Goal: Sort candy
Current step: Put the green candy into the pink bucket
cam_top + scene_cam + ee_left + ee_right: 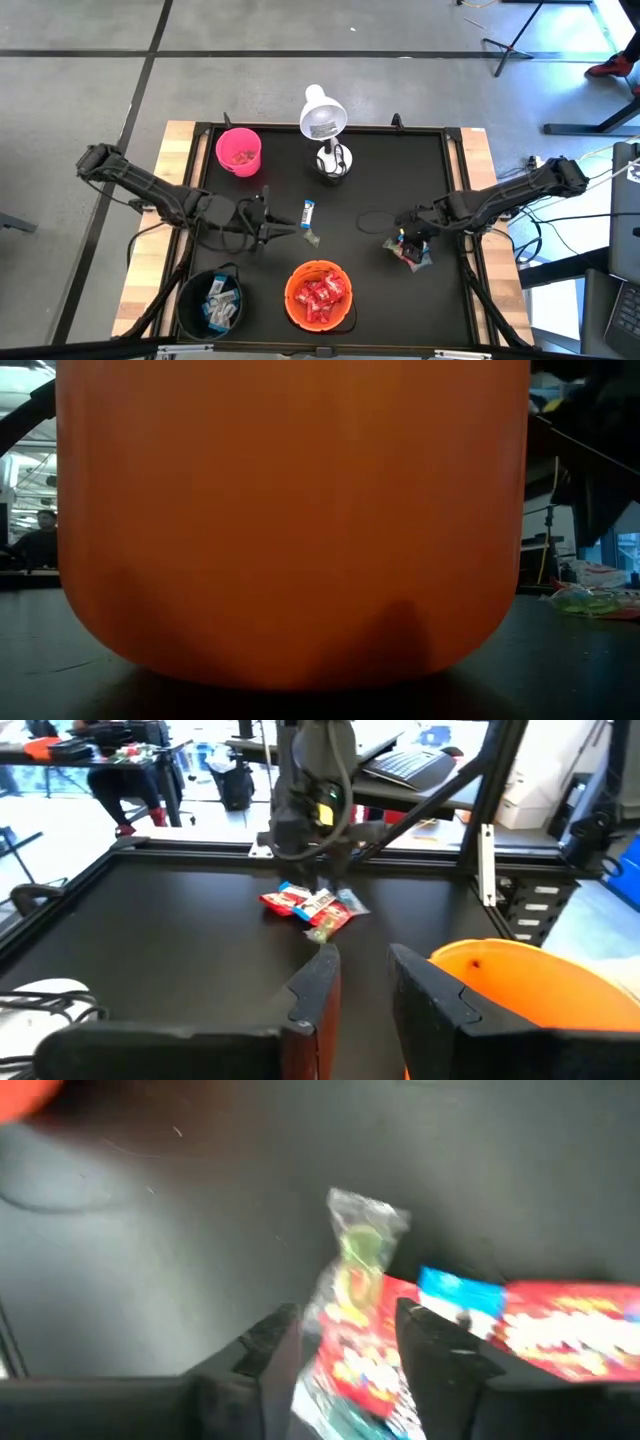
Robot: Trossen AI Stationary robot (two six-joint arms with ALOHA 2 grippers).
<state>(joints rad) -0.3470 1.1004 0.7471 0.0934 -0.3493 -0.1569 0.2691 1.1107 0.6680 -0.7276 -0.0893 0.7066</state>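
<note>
A small heap of candy (pixel 410 252), red, blue and greenish wrappers, lies on the black mat at the right. My right gripper (pixel 345 1325) points steeply down over it, open, a red candy (pixel 360 1355) between its fingers. Two loose candies, one blue-and-white (pixel 308 211) and one silvery (pixel 312 238), lie mid-table. My left gripper (pixel 272 230) lies nearly level just left of them, open and empty (pixel 360 960). The orange bowl (pixel 318 296) holds red candy, the dark bowl (pixel 212 303) blue-and-white candy. My right gripper comes at the heap from above, its fingers (pixel 440 1345) on either side of the red candy's upper end (pixel 350 1315). The candy lies on the heap. Whether the fingers touch it I cannot tell.
A pink cup (pixel 238 151) and a white desk lamp (pixel 324 125) stand at the far side. The two bowls sit at the near edge; the orange one (pixel 290 520) fills the low view. A raised black rim (pixel 460 200) runs round the mat. Bare mat lies between the arms.
</note>
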